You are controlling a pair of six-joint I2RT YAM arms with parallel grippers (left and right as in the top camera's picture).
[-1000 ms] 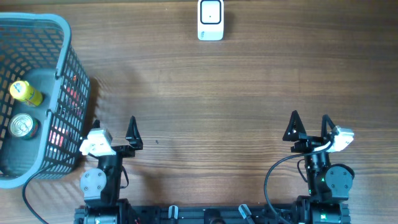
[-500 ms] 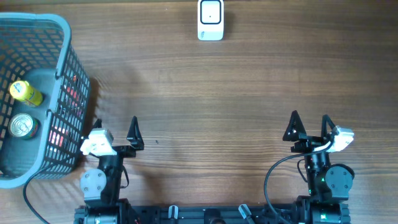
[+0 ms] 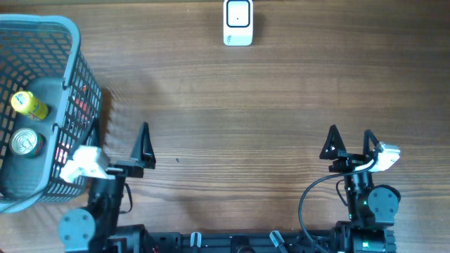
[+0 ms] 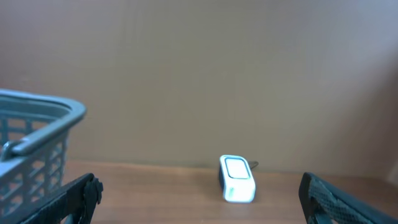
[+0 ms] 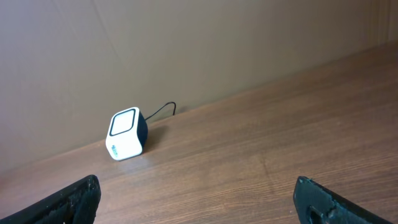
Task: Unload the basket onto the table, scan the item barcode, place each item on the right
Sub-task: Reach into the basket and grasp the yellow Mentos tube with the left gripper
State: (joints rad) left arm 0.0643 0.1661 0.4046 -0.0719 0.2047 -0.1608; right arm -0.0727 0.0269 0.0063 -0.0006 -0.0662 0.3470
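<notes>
A white barcode scanner (image 3: 238, 22) stands at the far edge of the table; it also shows in the left wrist view (image 4: 237, 179) and the right wrist view (image 5: 127, 135). The items lie in a blue-grey mesh basket (image 3: 74, 49) at the left: a yellow bottle (image 3: 28, 104), a tin can (image 3: 24, 142), and something red (image 3: 70, 151) seen through the mesh. My left gripper (image 3: 118, 138) is open and empty beside the basket's right wall. Near the front right, my right gripper (image 3: 349, 142) also stands open, holding nothing.
The wooden table (image 3: 232, 105) stretches between the grippers and the scanner. The basket's rim (image 4: 43, 109) rises at the left of the left wrist view. A thin cable (image 5: 163, 109) runs from the scanner toward the wall.
My left arm has risen higher above the table, with little sideways movement. The right arm and the items have not moved.
</notes>
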